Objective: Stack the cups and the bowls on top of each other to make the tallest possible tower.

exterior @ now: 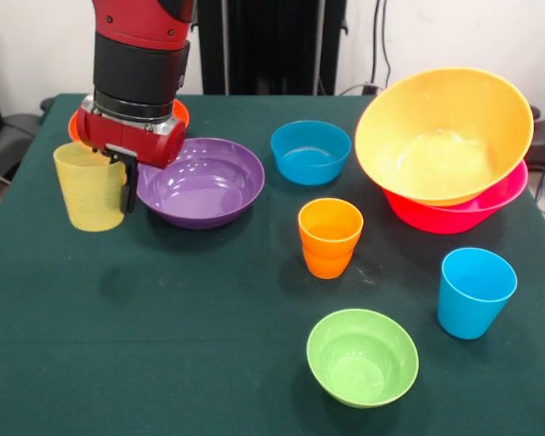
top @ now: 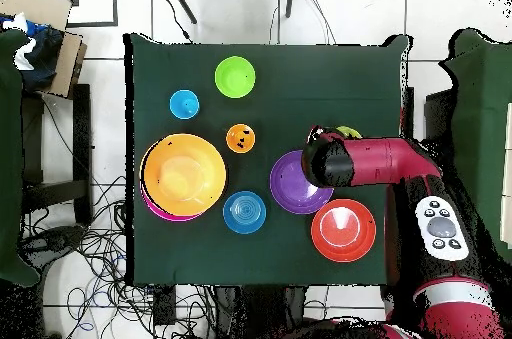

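Gripper (exterior: 118,177): clenched on the pale yellow ribbed cup's (exterior: 89,186) rim — one finger inside, cup hanging clear of the table.
Tower (exterior: 450,150): orange bowl tilted in pink — the likely destination.

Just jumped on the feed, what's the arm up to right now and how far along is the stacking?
The gripper is down at the pale yellow cup, beside the purple bowl; one finger sits at the cup's rim, but a firm grasp can't be confirmed. The only stack so far is the orange large bowl resting tilted in the hot pink bowl. The blue bowl, orange cup, sky blue cup, lime green bowl and red-orange bowl stand separately on the table.
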You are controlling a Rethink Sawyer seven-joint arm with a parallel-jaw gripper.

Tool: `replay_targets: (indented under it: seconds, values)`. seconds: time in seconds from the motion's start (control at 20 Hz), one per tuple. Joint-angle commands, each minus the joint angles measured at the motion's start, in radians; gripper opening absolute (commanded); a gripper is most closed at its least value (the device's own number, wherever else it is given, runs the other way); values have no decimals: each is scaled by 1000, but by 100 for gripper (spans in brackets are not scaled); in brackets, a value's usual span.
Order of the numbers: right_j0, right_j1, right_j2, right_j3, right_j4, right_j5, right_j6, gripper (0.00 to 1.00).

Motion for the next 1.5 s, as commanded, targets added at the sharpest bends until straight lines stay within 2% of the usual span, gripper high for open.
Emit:
replay_targets:
  seconds: [0.05,0.1,0.15,0.35,0.85,1.2,1.5]
  values:
    - [17,10,68,35,72,213,-88,0]
    - [-3,17,85,47,119,224,-58,0]
    - [20,21,58,42,204,295,55,0]
    - [58,7,31,52,220,270,66,0]
    - [65,16,9,46,243,258,30,0]
    - [44,-66,57,160,344,317,22,0]
    - [42,-120,70,220,406,350,15,0]
